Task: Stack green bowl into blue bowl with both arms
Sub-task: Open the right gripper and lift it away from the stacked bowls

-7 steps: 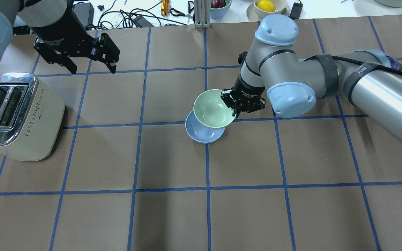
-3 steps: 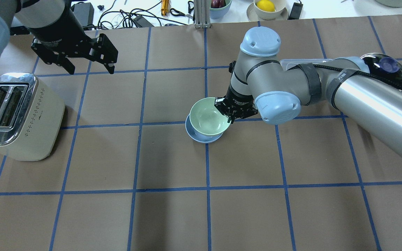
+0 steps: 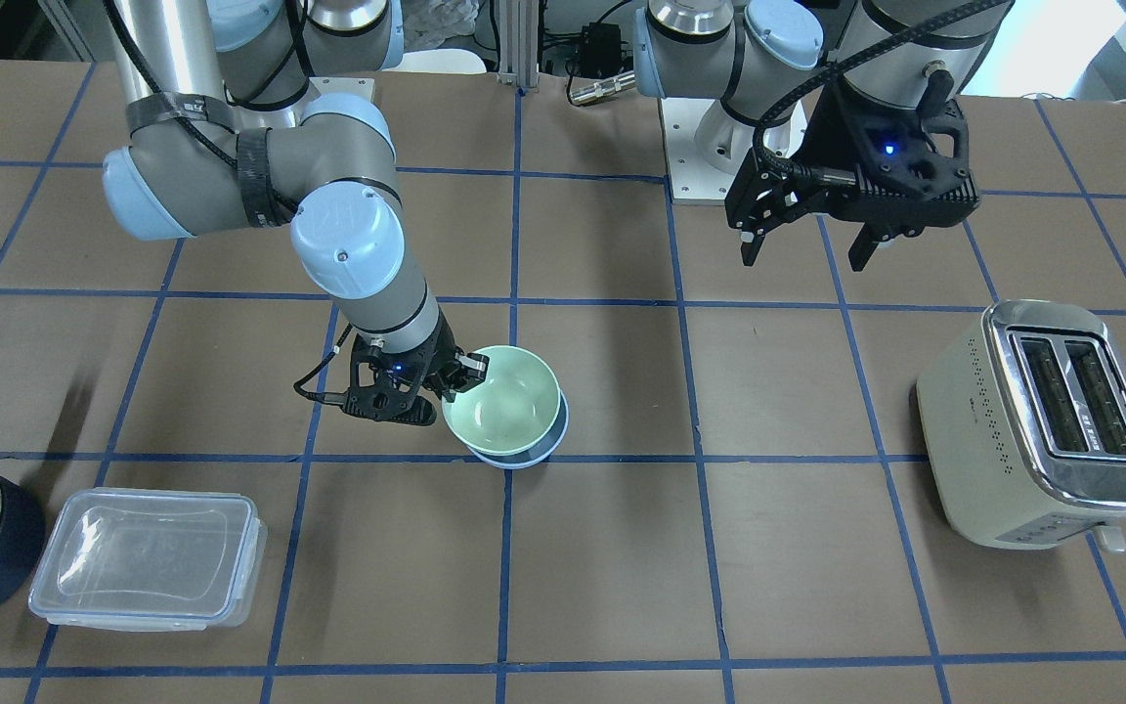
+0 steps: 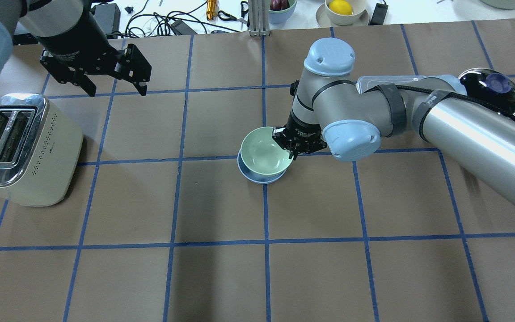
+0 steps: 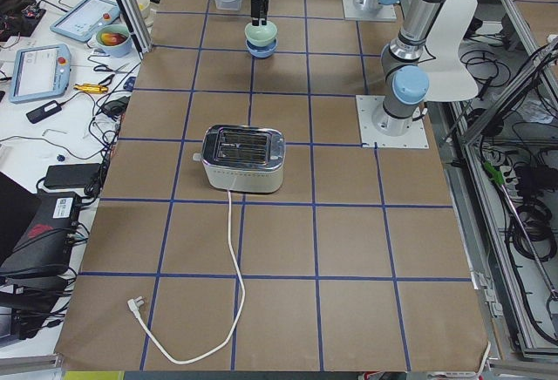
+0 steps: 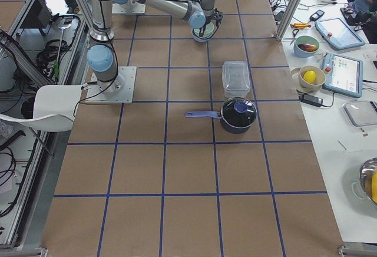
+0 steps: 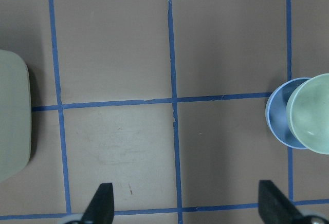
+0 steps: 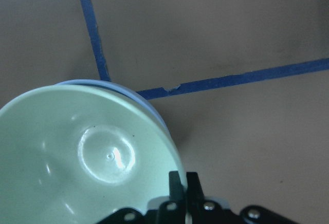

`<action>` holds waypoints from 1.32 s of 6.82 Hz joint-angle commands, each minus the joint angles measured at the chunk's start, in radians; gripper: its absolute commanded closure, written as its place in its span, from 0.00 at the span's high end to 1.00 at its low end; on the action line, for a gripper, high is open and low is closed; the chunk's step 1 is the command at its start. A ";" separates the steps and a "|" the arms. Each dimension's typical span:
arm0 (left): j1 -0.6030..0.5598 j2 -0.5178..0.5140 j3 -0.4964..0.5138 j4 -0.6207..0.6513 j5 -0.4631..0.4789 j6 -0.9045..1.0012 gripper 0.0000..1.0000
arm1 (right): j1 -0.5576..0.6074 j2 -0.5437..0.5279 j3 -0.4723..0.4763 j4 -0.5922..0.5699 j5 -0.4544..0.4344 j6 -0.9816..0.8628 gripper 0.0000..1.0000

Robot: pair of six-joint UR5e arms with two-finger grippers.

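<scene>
Pinching the rim of the pale mint-green matte bowl (image 4: 262,152), the right gripper (image 4: 291,154) holds it low in the pale powder-blue matte bowl (image 4: 257,180); the left gripper (image 4: 117,91) hangs spread near the cream toaster (image 4: 25,152).

It was a robotics lab: arms (image 5: 408,92) bolted to a tape-gridded table (image 5: 288,249), a teach pendant (image 5: 39,72) (on a side bench (image 5: 17,136)).

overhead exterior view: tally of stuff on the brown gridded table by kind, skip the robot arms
bowls: 2 (green bowl, blue bowl)
toaster: 1
saucepan: 1
clear lidded container: 1
total: 5
</scene>
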 commanded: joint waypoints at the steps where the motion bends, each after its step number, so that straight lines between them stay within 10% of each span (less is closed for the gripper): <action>1: 0.000 -0.001 0.000 -0.001 0.000 -0.003 1.00 | 0.014 0.019 0.001 -0.034 -0.002 0.000 0.02; 2: 0.000 -0.001 0.000 0.000 0.000 -0.003 1.00 | 0.012 0.021 0.002 -0.034 -0.008 -0.001 0.11; 3: 0.000 -0.001 -0.001 0.000 0.000 -0.003 1.00 | 0.014 0.027 0.001 -0.032 -0.005 -0.001 0.57; 4: 0.000 -0.001 -0.001 0.000 0.000 -0.003 1.00 | 0.012 0.027 -0.001 -0.029 -0.015 -0.001 0.68; 5: 0.000 -0.001 0.000 -0.001 0.000 -0.003 1.00 | 0.012 0.018 -0.004 -0.029 -0.028 0.000 1.00; 9: 0.000 0.000 0.000 -0.001 0.000 -0.004 1.00 | -0.034 -0.122 -0.195 0.305 -0.136 -0.024 1.00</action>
